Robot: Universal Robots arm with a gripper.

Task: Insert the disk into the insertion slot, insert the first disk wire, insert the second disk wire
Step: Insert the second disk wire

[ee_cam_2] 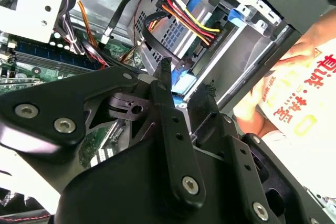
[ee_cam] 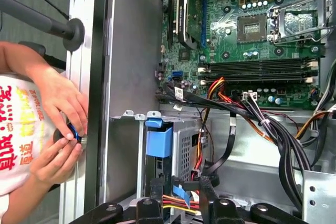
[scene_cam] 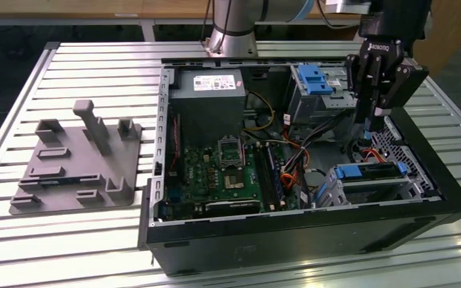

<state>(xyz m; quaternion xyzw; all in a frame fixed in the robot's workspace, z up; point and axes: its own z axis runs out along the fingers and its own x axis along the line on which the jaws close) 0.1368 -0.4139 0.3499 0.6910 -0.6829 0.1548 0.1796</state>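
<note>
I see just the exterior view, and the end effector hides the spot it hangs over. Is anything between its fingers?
Observer: Yes. In the first wrist view the end effector has its fingers apart, with a small blue connector in the gap.
Operator: Any other wiring close to it?
Observer: In the second wrist view a red, yellow and black wire bundle bends in right beside that connector.
Operator: Is anyone near the case?
Observer: In the first wrist view a person's hands are just outside the case wall, pinching a small dark object.
</note>
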